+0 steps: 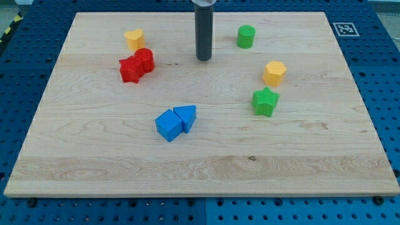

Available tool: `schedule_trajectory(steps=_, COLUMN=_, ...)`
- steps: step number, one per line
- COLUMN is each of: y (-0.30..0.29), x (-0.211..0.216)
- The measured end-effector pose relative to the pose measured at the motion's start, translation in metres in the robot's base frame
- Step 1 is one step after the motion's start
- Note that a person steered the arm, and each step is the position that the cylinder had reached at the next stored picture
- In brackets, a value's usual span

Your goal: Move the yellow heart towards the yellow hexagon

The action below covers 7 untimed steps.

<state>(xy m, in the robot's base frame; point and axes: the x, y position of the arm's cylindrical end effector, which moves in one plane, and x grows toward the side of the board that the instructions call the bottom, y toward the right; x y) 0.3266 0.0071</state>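
Note:
The yellow heart (134, 39) lies near the board's top left. The yellow hexagon (274, 73) lies right of centre, just above a green star (265, 101). My tip (204, 59) rests on the board near the top centre, between the two yellow blocks. It stands well right of the heart and left of the hexagon, touching no block.
A red cylinder (144, 60) and a red star (130, 69) touch each other just below the heart. A green cylinder (246, 36) sits at the top right of my tip. A blue cube (169, 125) and a blue triangle (186, 117) touch near the centre. The wooden board (200, 169) sits on a blue pegboard.

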Motion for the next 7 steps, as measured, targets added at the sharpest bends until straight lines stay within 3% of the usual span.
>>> schedule_trajectory(steps=1, y=-0.026, x=-0.05)
schedule_trajectory(steps=2, y=-0.119, x=-0.085)
schedule_trajectory(steps=3, y=-0.208, x=-0.07)
schedule_trajectory(steps=4, y=-0.205, x=-0.049)
schedule_trajectory(steps=5, y=-0.173, x=-0.064)
schedule_trajectory(steps=6, y=-0.163, x=-0.05)
schedule_trajectory(steps=7, y=-0.174, x=-0.048)
